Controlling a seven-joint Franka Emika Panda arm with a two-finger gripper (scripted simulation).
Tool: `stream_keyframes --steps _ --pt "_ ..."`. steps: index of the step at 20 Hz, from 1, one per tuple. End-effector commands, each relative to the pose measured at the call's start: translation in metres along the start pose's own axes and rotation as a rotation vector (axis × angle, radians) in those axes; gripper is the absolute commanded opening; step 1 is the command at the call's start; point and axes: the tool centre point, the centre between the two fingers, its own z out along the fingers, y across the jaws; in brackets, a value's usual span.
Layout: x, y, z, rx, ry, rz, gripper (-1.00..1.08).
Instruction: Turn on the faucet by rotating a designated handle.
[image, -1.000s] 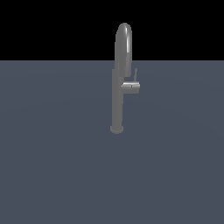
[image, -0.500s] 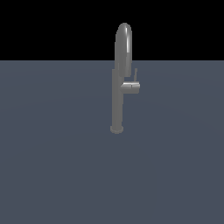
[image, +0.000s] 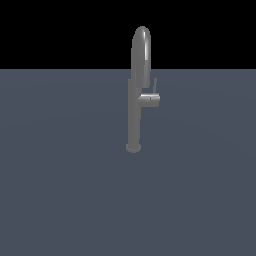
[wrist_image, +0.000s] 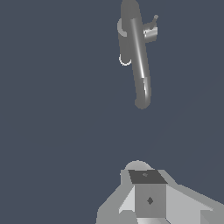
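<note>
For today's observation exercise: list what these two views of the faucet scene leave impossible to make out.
1. Claw: absent from the exterior view; in the wrist view only its body shows at the picture's edge, fingertips cut off, so open or shut is unknown.
2. Handle: too small in both views to judge its exact angle.
3. Faucet base: in the wrist view, mostly hidden behind the spout.

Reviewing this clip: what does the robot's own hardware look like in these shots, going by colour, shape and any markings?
Only the wrist view shows any of it: a blocky, faceted gripper in flat pale and mid grey, with a rounded hump behind a darker square face that bears a small diamond-shaped mark. No cables or lettering show. The fingers are cut off by the frame. The exterior view shows no arm.
</note>
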Motion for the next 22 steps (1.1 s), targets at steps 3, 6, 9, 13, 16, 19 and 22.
stream_keyframes --steps 3,6,9,13,16,19,22 --pt "0.024 -0.002 -0.001 0.066 -0.069 0.065 -1.0" --pt "0.041 -0.003 -0.001 0.111 -0.117 0.11 -1.0" --pt "0.058 -0.002 0.0 0.157 -0.165 0.155 -1.0" --pt "0.081 -0.001 0.003 0.22 -0.231 0.216 -1.0" --pt "0.098 0.001 0.006 0.269 -0.281 0.263 -1.0" --pt "0.115 0.004 0.01 0.319 -0.332 0.311 -1.0" --pt "0.133 0.007 0.015 0.37 -0.385 0.359 -1.0"
